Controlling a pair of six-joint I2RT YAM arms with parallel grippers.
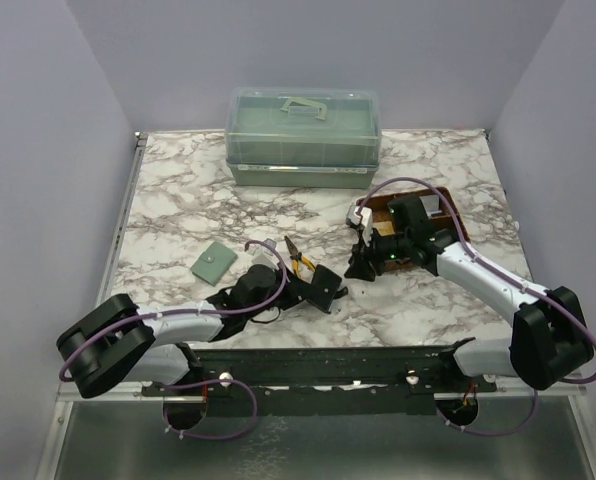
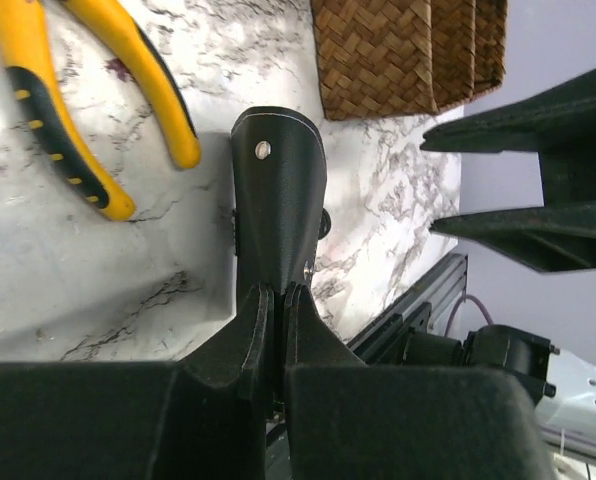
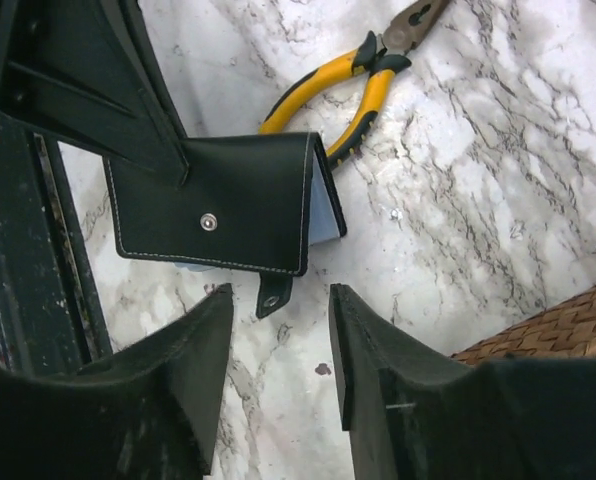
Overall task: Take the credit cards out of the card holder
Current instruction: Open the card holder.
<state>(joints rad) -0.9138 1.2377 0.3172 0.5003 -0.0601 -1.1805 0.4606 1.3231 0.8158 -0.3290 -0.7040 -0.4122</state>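
1. My left gripper [image 2: 276, 298] is clamped on one edge of the holder [image 3: 228, 205], just beside the pliers [image 3: 368, 80], steadying it for the other arm
2. My right gripper [image 3: 278, 380] hovers with fingers apart, across the holder from the pliers, facing the dangling tab [image 3: 273, 298], which I judge it will pull
3. The holder is folded, so the cards are hidden

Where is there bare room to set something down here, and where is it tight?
Bare marble lies left of the storage box, behind the green wallet, and in the strip between the box and the pliers. It is crowded around the card holder, gripped by the left gripper, with the open right gripper and the basket close by.
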